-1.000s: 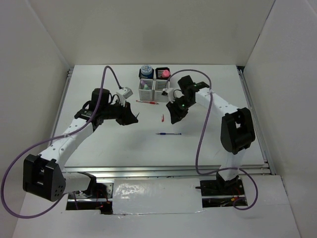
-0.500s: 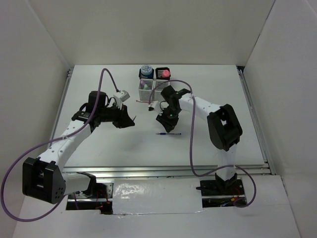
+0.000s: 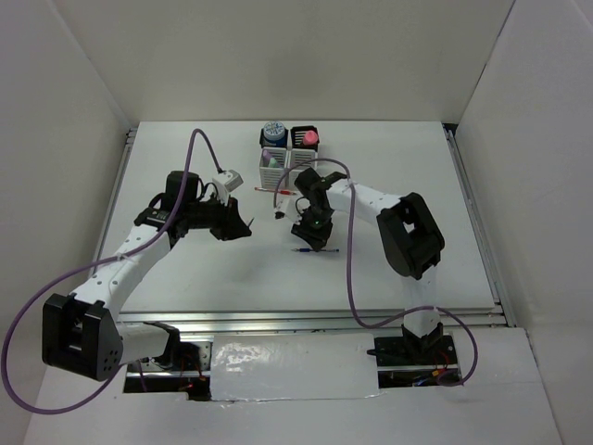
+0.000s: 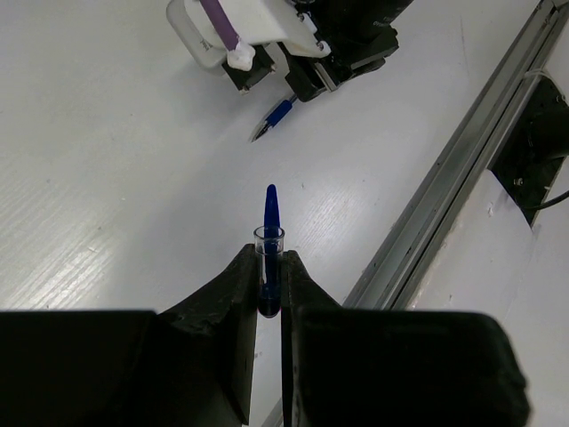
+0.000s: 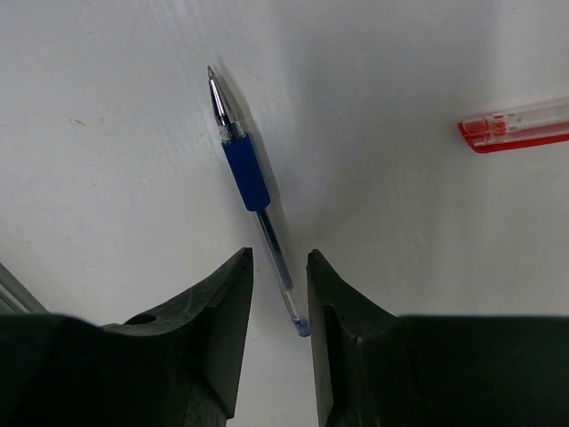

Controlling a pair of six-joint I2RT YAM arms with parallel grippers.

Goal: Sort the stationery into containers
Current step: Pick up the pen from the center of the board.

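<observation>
- worktop (image 5: 107, 178): matt white, faintly ribbed
- blue pen (image 5: 245, 169), centre frame: clear plastic barrel, rubbery-looking blue grip, shiny metal tip
- red piece (image 5: 516, 129), right edge: glossy translucent plastic
- blue cap (image 4: 270, 205): clear and blue plastic
- left pincer (image 4: 269, 258), right pincer (image 5: 278, 260): matt black plastic
- rail (image 4: 444, 169): brushed metal

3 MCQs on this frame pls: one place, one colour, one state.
1. Where is the blue pen?
A. flat on the table, under the right gripper
B. lifted clear of the table
C. hanging off the table's edge

2. What colour is the pen cap in the left gripper?
A. red
B. blue
C. pink

3. How do the right gripper's jaws stand?
A. shut on the pen
B. open, either side of the pen's rear end
C. shut on nothing

Answers:
1 A: the right wrist view shows it lying on the table between the fingers.
2 B: the left wrist view shows a blue cap pinched.
3 B: a gap shows beside the pen on both sides.
</observation>
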